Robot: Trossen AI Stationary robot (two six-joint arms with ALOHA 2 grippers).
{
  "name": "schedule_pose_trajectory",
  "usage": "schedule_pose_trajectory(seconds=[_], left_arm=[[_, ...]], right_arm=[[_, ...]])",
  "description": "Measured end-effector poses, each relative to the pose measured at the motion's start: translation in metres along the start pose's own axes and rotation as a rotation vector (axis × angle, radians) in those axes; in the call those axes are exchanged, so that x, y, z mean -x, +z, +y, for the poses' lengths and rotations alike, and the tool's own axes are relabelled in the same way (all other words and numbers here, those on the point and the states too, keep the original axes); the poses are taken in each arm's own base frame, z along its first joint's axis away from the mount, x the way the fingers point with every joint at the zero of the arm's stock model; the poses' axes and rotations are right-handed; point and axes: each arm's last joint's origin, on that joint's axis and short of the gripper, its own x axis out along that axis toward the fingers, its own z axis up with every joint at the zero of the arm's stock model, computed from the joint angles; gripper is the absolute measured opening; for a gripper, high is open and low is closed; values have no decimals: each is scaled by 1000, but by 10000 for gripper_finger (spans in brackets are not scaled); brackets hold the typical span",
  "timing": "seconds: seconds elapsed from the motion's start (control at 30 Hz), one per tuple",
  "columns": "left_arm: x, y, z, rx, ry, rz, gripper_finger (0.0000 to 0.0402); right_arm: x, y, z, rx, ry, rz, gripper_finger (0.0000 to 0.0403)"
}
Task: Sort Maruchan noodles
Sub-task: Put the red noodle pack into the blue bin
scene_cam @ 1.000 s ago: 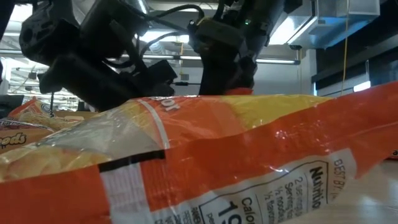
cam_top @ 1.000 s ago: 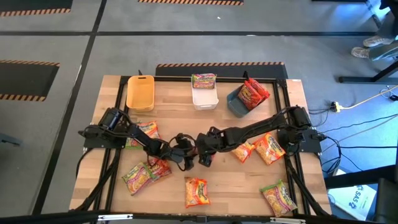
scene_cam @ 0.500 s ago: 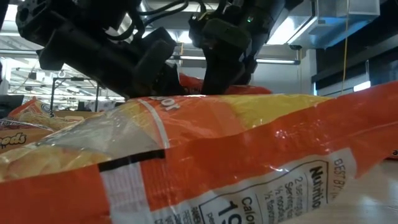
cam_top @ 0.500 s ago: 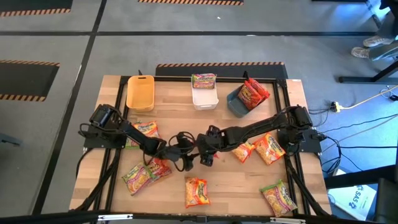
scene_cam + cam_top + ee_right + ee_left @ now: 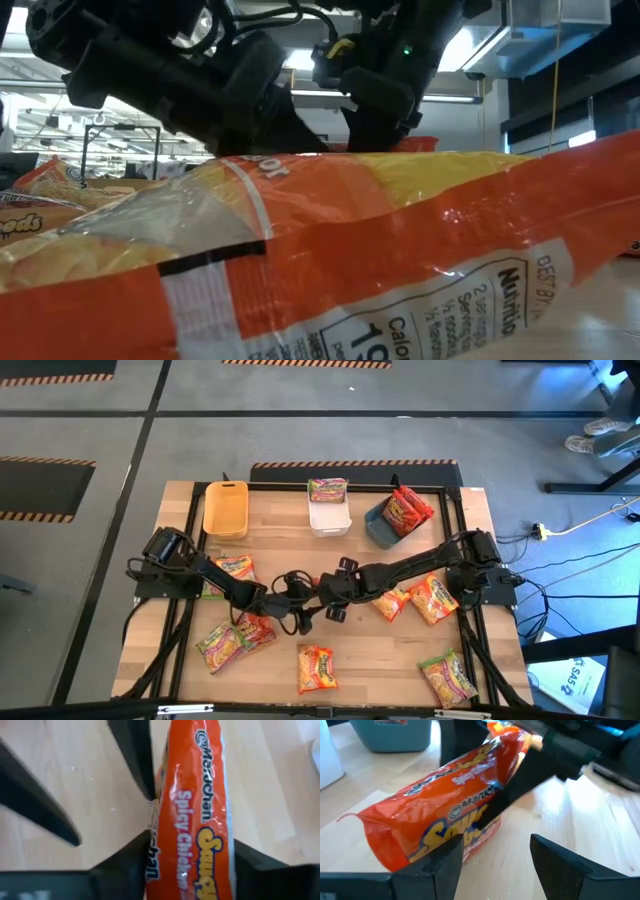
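R gripper (image 5: 334, 598) clamps red packet (image 5: 200, 815), gripper height unchanged vs 1 s ago; L gripper (image 5: 492, 865) open, just beside: handover likely.

Red packet (image 5: 200, 805), right wrist view: "Maruchan", "Spicy Chicken", partial "Saucy". Same packet, left wrist view (image 5: 445, 815): "Maruchan", "Spicy Chicken" partly legible. Orange packet (image 5: 400, 260), low view: partial "Nutritio", "Calor", "BEST BY", large "19".

overhead, table-level, 2 close wrist views
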Motion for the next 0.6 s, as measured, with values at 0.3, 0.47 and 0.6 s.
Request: schedule_pose_trajectory(seconds=[0.3,0.47,0.6], left_arm=[[2,-4,-4,-23,-75,52,223],[4,-7,-7,-39,-85,63,223],[4,-7,-7,-48,-95,72,223]], right_arm=[[13,1,-4,59,-14,-5,84],[51,2,-20,49,-113,-62,101],[87,0,-46,0,-183,-75,110]])
